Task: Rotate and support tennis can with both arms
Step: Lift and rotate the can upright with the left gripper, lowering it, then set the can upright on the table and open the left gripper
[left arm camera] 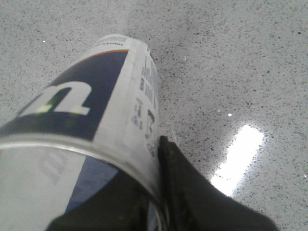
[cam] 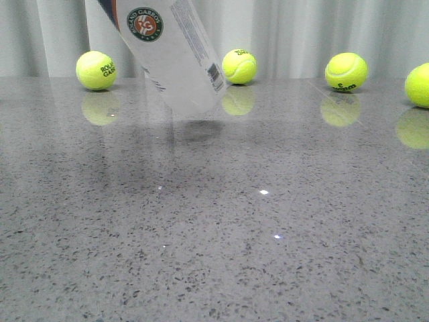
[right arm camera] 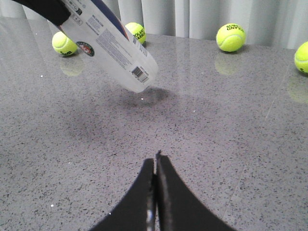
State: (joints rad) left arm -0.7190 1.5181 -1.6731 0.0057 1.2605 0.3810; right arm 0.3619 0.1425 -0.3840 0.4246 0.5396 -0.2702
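Clenched empty, the right hand (right arm camera: 155, 192) hovers low over the grey tabletop (cam: 268, 235). Beyond it, the left hand (left arm camera: 159, 202) grasps the tennis can (cam: 174, 54), held tilted, clear of the surface.

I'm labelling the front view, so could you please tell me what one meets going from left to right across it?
Far-left tennis ball → tilted tennis can held off the table → second ball → third ball → a ball cut off by the right edge.
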